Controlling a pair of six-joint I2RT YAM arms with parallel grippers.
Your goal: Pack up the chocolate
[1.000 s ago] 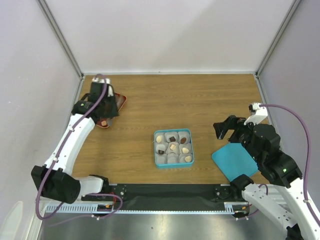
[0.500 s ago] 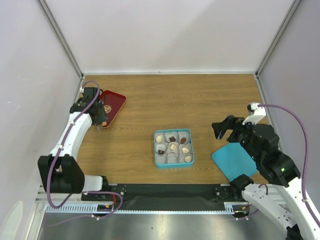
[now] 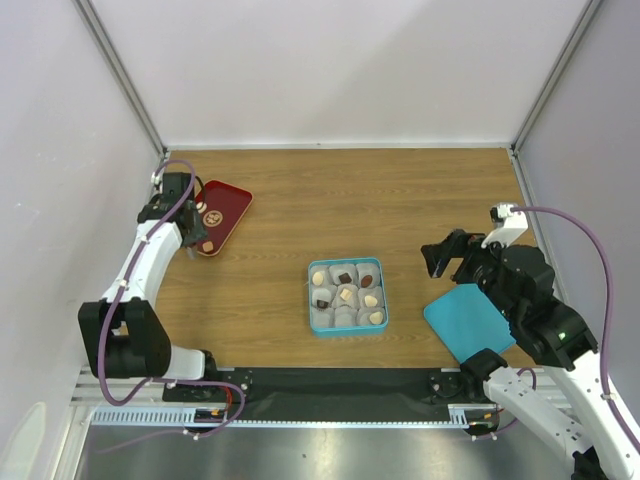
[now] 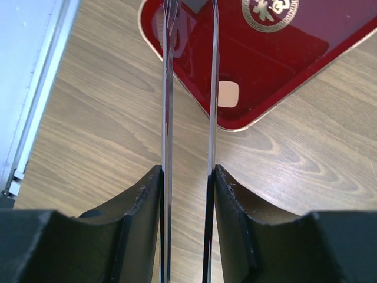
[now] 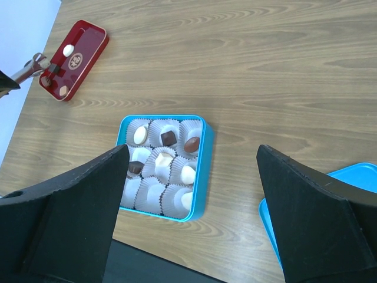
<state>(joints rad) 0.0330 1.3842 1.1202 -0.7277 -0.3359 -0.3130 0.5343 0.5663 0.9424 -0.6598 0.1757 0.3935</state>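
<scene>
Change: left hand (image 4: 187, 174), pinching thin metal tongs (image 4: 166, 106), has drawn back from over the glossy red tray (image 4: 277, 59); cream chocolate (image 4: 228, 93) lies beside them | Meaning: next pick likely, two white paper cups (image 5: 154, 193) unfilled | Around: flat teal lid (image 3: 468, 318), right hand (image 3: 445, 258) spread nearby, square teal tin (image 5: 204, 165) holding seven chocolates (image 5: 166, 138); desk (image 3: 270, 260) bare between.

Setting: robot test cell in a lab, as I view it from my station. Evidence: plain pale wall panels (image 3: 350, 70) on three sides, metal corner posts (image 3: 125, 75), wood-grain surface (image 3: 400, 200), left arm (image 3: 150, 262) and right arm (image 3: 540, 310) bolted to a metal rail (image 3: 350, 425).
</scene>
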